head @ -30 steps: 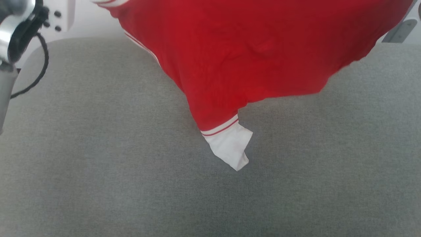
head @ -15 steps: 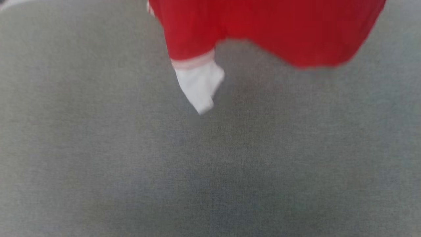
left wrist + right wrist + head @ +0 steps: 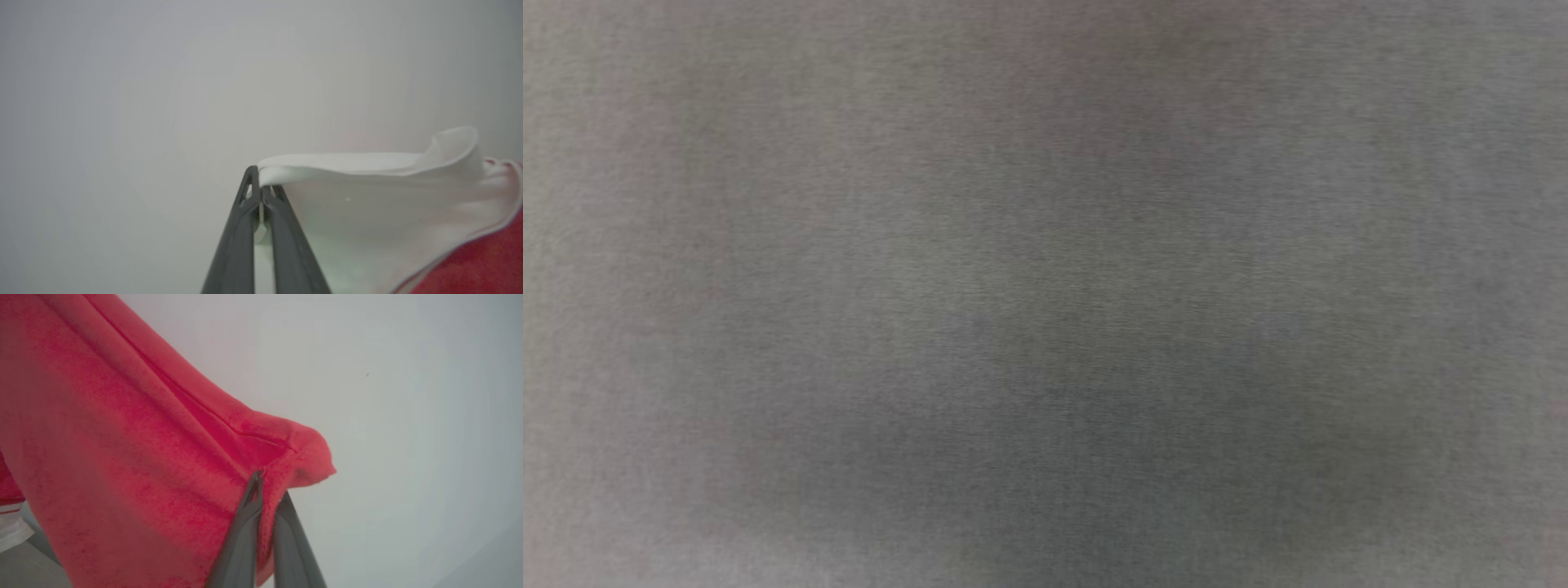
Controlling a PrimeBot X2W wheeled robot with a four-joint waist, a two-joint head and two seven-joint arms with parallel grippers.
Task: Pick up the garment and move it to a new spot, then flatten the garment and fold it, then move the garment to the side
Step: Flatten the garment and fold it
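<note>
The garment hangs in the air between both grippers. In the left wrist view its white sleeve end (image 3: 380, 192) spreads to the right, with striped trim and red cloth (image 3: 482, 265) at the lower right. My left gripper (image 3: 260, 192) is shut on the white sleeve edge. In the right wrist view the red body of the garment (image 3: 135, 457) drapes down to the left, and my right gripper (image 3: 267, 494) is shut on a seamed red corner of it. A bit of white sleeve (image 3: 10, 531) peeks out at the lower left.
The head view looks down on a grey fabric surface (image 3: 1045, 294) with a soft shadow across its lower middle. Pale blank wall lies behind the garment in both wrist views.
The head camera has tilted down, so the red garment and its white sleeve slid up and out of the head view. Grey surface remains.
</note>
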